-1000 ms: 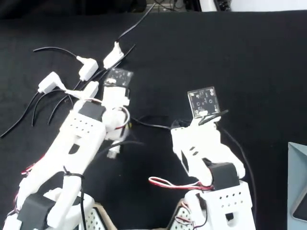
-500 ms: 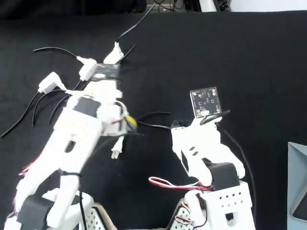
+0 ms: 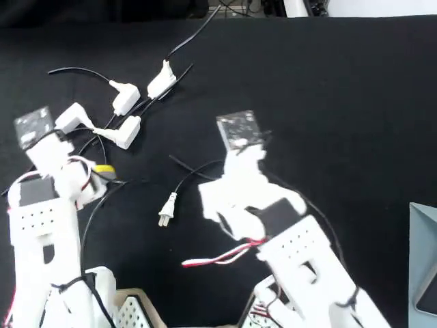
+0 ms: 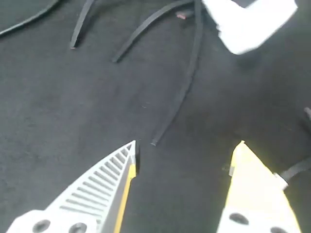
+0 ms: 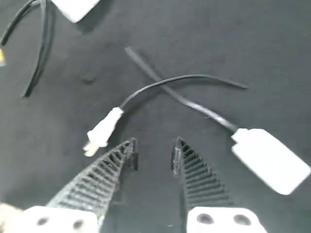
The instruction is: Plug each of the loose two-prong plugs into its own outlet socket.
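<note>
A loose white two-prong plug (image 3: 166,208) on a black cable lies on the black table between the two arms. In the right wrist view the plug (image 5: 102,132) lies just beside my right gripper (image 5: 153,148), whose fingers stand a little apart with nothing between them. Several white outlet sockets (image 3: 125,99) with black cables lie at the back left. My left gripper (image 4: 187,150) hangs open over bare cloth and loose cable ends, with one white socket (image 4: 252,22) beyond it. One of its fingers (image 3: 104,169) shows yellow at the left of the high view.
A white socket block on a cable (image 5: 269,160) lies close beside the right gripper. Black cables (image 3: 198,167) cross the middle of the table. A grey object (image 3: 423,260) sits at the right edge. The cloth to the far right is free.
My left arm has swung back and to the left, away from the sockets and the plug. The right arm has moved left over the table's middle, close to the plug.
</note>
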